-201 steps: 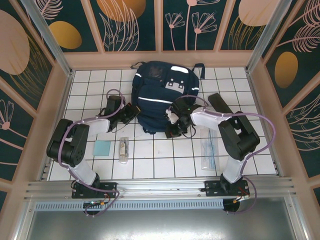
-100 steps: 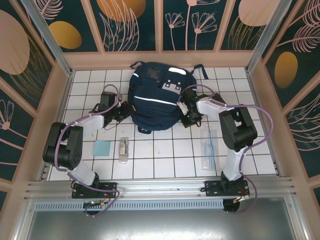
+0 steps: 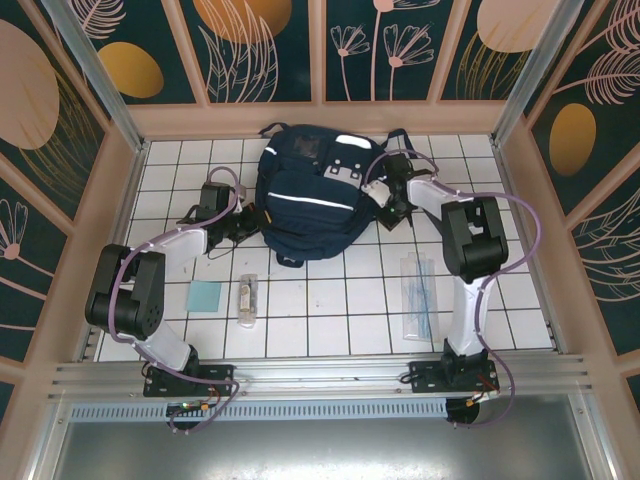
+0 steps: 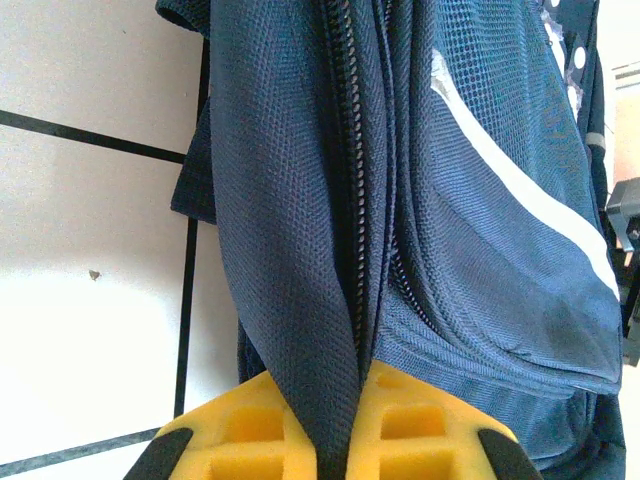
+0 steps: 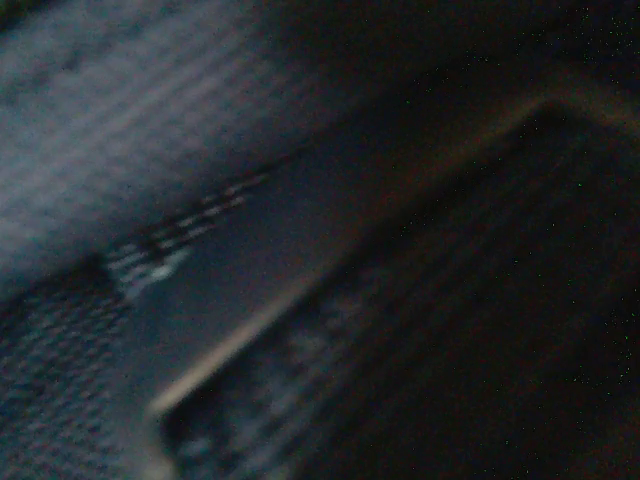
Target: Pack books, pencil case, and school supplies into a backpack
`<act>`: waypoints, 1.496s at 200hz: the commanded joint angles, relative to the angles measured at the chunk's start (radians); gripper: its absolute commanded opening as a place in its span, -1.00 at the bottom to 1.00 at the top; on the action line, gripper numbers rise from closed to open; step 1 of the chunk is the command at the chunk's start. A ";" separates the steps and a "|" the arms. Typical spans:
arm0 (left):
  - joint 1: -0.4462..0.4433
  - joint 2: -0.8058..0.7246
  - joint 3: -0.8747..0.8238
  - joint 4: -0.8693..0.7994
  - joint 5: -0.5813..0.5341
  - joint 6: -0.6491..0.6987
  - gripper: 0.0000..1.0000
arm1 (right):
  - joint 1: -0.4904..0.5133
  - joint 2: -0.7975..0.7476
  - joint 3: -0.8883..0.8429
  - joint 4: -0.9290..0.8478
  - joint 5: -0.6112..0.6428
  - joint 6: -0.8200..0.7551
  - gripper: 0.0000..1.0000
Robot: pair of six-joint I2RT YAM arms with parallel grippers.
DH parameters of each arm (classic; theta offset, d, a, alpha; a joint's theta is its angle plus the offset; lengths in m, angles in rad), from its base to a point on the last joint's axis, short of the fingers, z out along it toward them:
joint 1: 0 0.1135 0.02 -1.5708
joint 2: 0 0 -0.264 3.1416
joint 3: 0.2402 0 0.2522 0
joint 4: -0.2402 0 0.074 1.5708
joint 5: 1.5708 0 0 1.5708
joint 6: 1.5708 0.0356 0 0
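Note:
The navy backpack (image 3: 312, 195) lies at the back middle of the tiled floor. My left gripper (image 3: 250, 222) is at its left edge. In the left wrist view its yellow fingers (image 4: 250, 435) are shut on a fold of the backpack's fabric (image 4: 300, 250) beside a zipper. My right gripper (image 3: 392, 196) presses against the backpack's right side near a strap. Its wrist view is dark and blurred, so I cannot see what it grips. Of the school supplies, a teal card (image 3: 205, 296), a small clear packet (image 3: 247, 298) and a long clear sleeve (image 3: 418, 298) lie on the floor. The books and pencil case are hidden.
Wooden walls (image 3: 320, 118) close the tiled floor at the back and both sides, and a metal rail (image 3: 320, 375) runs along the near edge. Bare tiles (image 3: 325, 305) lie between the packet and the sleeve.
The backpack has shifted left and turned. My right gripper has travelled from the bag's near edge up along its right side. The left gripper has barely moved.

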 commanded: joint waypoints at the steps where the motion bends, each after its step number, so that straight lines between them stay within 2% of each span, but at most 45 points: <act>1: 0.024 -0.048 0.039 -0.028 0.016 0.079 -1.00 | -0.068 0.051 0.094 0.107 0.087 -0.093 -1.00; 43: 0.024 -0.046 0.043 -0.059 0.012 0.103 -1.00 | -0.081 0.144 0.239 0.104 0.108 -0.132 -1.00; 59: 0.025 -0.052 0.041 -0.069 0.004 0.110 -1.00 | -0.083 0.180 0.296 0.093 0.125 -0.094 -1.00; 94: 0.029 -0.053 0.047 -0.072 -0.010 0.109 -1.00 | -0.083 0.173 0.337 0.054 0.067 0.023 -1.00; 112: 0.034 -0.049 0.045 -0.059 -0.013 0.092 -1.00 | -0.081 0.122 0.312 0.028 0.003 0.084 -0.47; 127: 0.035 -0.046 0.048 -0.051 -0.009 0.082 -1.00 | -0.076 0.061 0.265 0.011 -0.054 0.129 -0.20; 129: 0.034 -0.046 0.050 -0.050 -0.008 0.082 -1.00 | -0.076 0.050 0.257 0.006 -0.065 0.137 -0.08; 135: 0.034 -0.045 0.051 -0.049 -0.006 0.081 -1.00 | -0.074 0.028 0.238 -0.005 -0.080 0.147 -0.02; 138: 0.034 -0.044 0.051 -0.049 -0.005 0.081 -1.00 | -0.072 0.010 0.225 -0.014 -0.088 0.157 0.15; 162: 0.034 -0.040 0.051 -0.055 -0.018 0.084 -1.00 | -0.056 -0.095 0.139 -0.043 -0.078 0.240 0.18; 177: 0.036 -0.046 0.050 -0.077 -0.092 0.085 -1.00 | -0.053 -0.168 0.061 0.019 -0.057 0.329 0.18; 179: 0.036 -0.048 0.050 -0.082 -0.105 0.085 -0.96 | -0.052 -0.178 0.051 0.030 -0.056 0.342 0.18; 184: 0.037 -0.054 0.050 -0.092 -0.147 0.082 -0.68 | -0.051 -0.200 0.028 0.058 -0.052 0.382 0.18; 193: 0.037 -0.067 0.052 -0.115 -0.233 0.074 0.09 | -0.047 -0.239 -0.014 0.115 -0.060 0.453 0.18; 197: 0.039 -0.075 0.053 -0.125 -0.272 0.069 0.35 | -0.045 -0.256 -0.031 0.138 -0.070 0.484 0.18; 207: 0.039 -0.096 0.058 -0.143 -0.363 0.056 0.86 | -0.042 -0.288 -0.066 0.194 -0.085 0.555 0.18; 210: 0.039 -0.102 0.058 -0.144 -0.385 0.050 0.96 | -0.040 -0.296 -0.079 0.214 -0.086 0.581 0.18; 228: 0.039 -0.146 0.047 -0.130 -0.472 0.001 0.98 | -0.035 -0.335 -0.135 0.332 -0.127 0.701 0.18; 241: 0.039 -0.177 0.027 -0.094 -0.479 -0.044 0.97 | -0.035 -0.341 -0.168 0.418 -0.124 0.784 0.18; 281: 0.029 -0.240 -0.123 0.097 -0.356 -0.236 0.98 | -0.027 -0.217 -0.116 0.560 -0.074 0.963 0.17; 299: 0.002 -0.254 -0.199 0.167 -0.348 -0.316 0.98 | -0.024 -0.127 -0.063 0.601 -0.053 1.014 0.16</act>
